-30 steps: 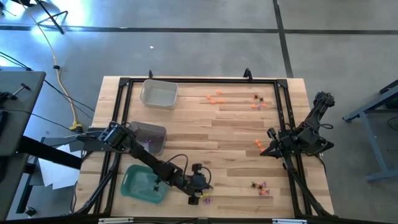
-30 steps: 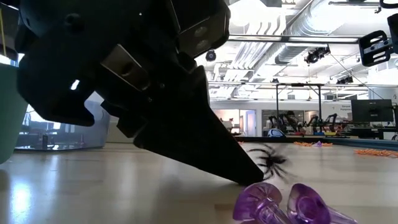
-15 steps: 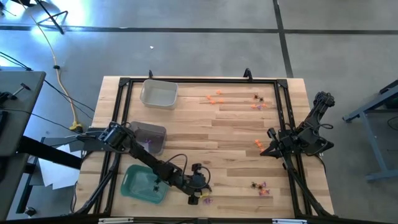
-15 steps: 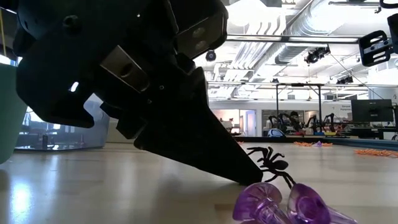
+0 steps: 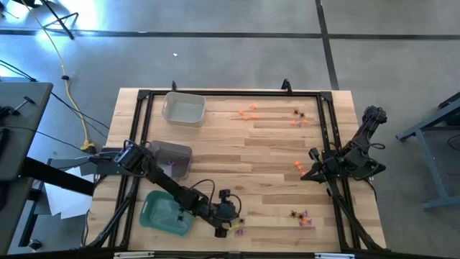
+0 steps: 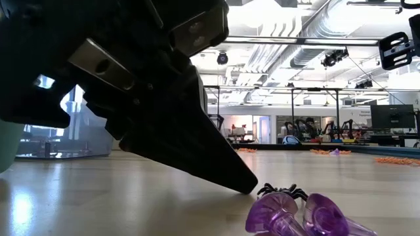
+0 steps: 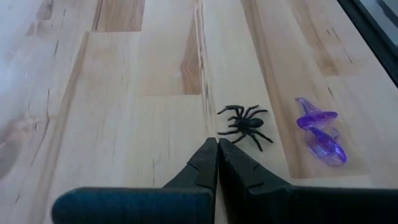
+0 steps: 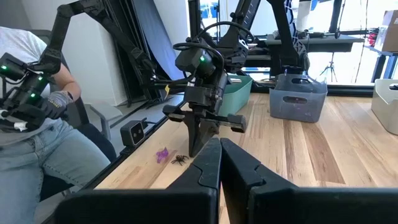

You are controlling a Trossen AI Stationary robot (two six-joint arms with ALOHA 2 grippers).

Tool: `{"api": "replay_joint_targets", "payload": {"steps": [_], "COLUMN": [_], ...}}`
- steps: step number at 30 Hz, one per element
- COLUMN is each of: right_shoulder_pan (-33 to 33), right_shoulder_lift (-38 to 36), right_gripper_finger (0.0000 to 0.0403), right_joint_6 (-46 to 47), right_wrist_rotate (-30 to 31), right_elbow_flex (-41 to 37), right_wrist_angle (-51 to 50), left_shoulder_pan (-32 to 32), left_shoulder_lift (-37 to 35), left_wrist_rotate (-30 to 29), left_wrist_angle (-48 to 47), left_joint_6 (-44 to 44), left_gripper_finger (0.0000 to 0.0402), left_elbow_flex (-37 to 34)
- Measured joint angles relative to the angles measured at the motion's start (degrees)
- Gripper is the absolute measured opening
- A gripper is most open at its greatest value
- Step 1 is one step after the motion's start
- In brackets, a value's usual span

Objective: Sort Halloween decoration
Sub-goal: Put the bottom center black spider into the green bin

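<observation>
Wood table (image 5: 273, 151) | green tray (image 5: 167, 213): contents unclear | clear tray (image 5: 183, 109): bare

Black spider (image 7: 245, 125), centre frame. Translucent purple trinkets (image 7: 320, 130) at right. Pale wood table (image 7: 124, 124), darker tan planks along the top. Teal-green tray (image 5: 167, 214), lower left; smoky grey tray (image 5: 172, 158) above; clear tray (image 5: 184, 108), upper left. Orange trinkets (image 5: 248, 113), upper centre.

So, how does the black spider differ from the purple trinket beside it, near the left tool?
The black spider is opaque and flat, with thin legs spread wide; the purple trinket is see-through and made of flared, funnel-like shapes. The spider lies right at the tip of the shut left tool; the purple trinket lies farther off to the side. Both rest loose on the wooden table, and neither is gripped.
</observation>
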Motion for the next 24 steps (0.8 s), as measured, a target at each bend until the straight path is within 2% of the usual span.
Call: {"api": "replay_joint_targets", "payload": {"steps": [8, 12, 19, 24], "right_shoulder_pan": [0.0, 0.0, 0.0, -0.01], "right_shoulder_lift": [0.0, 0.01, 0.0, 0.0], "right_gripper_finger": [0.0, 0.0, 0.0, 0.0], "right_joint_6": [0.0, -0.01, 0.0, -0.01], "right_wrist_rotate": [0.0, 0.0, -0.02, 0.0], "right_elbow_flex": [0.0, -0.01, 0.0, 0.0], "right_wrist_angle": [0.0, 0.0, 0.0, 0.0], "left_shoulder_pan": [0.0, 0.07, -0.04, 0.32], "left_shoulder_lift": [-0.02, -0.15, 0.32, 0.46], "left_wrist_rotate": [1.07, 2.44, 3.92, 4.44], "left_wrist_angle": [1.3, 3.86, 4.01, 3.92], "left_joint_6": [-2.31, -3.67, 0.82, 0.98], "left_gripper_finger": [0.0014, 0.0054, 0.0138, 0.0183], "left_elbow_flex": [0.02, 0.15, 1.09, 1.11]}}
